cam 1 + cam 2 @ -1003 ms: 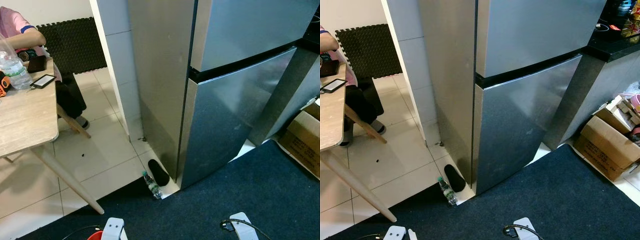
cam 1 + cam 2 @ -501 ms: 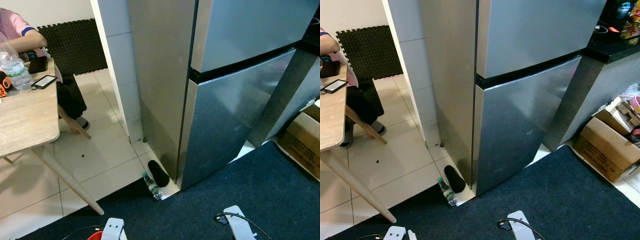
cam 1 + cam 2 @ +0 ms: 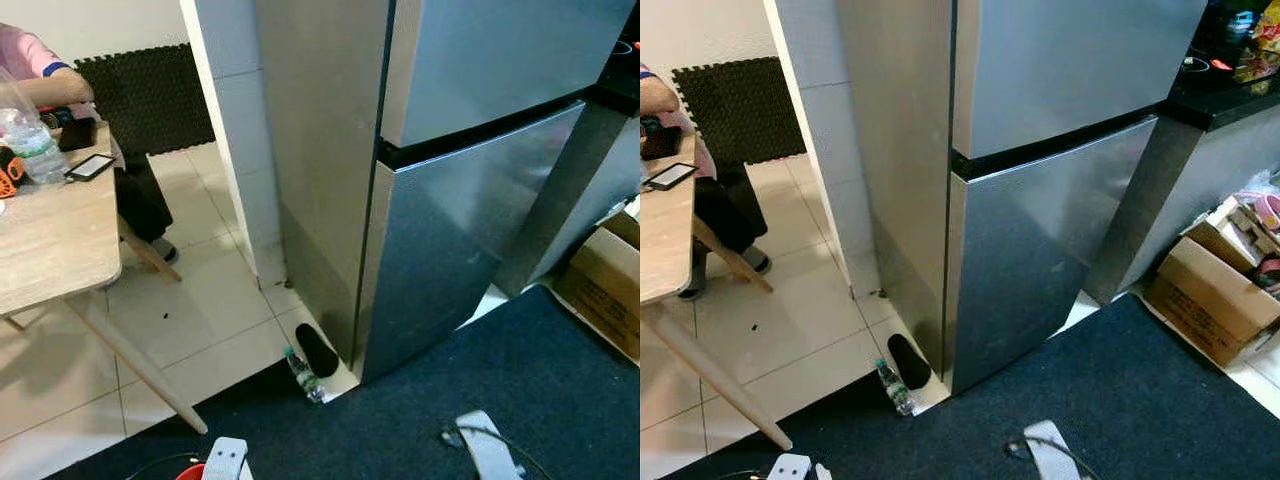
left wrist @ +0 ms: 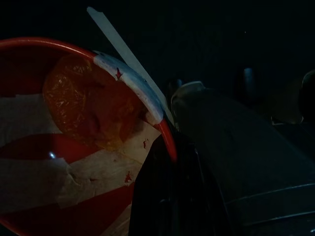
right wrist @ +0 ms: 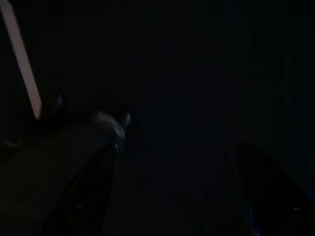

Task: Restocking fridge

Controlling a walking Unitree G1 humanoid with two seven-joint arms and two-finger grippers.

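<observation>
A tall steel fridge [image 3: 470, 230] stands ahead with both doors closed. In the left wrist view my left gripper [image 4: 172, 147] is clamped over the rim of a red bowl [image 4: 29, 167] patched with white tape. An orange fruit in clear wrap [image 4: 74, 103] lies inside it. The bowl's red edge [image 3: 192, 470] shows at the bottom of the left eye view beside my left wrist [image 3: 226, 458]. My right wrist [image 3: 487, 445] hangs low over the carpet. The right wrist view is very dark; its two fingers [image 5: 98, 196] stand apart with nothing between them.
A small water bottle [image 3: 303, 373] and a black slipper [image 3: 317, 350] lie on the floor at the fridge's corner. To the left are a wooden table [image 3: 50, 240] with a phone [image 3: 88, 167] and a seated person [image 3: 40, 70]. A cardboard box [image 3: 605, 290] sits at right just past the blue carpet [image 3: 420, 410].
My right wrist has shifted a little at the bottom of the eye views and is now blurred. The fridge stays closed; the view has shifted only slightly.
</observation>
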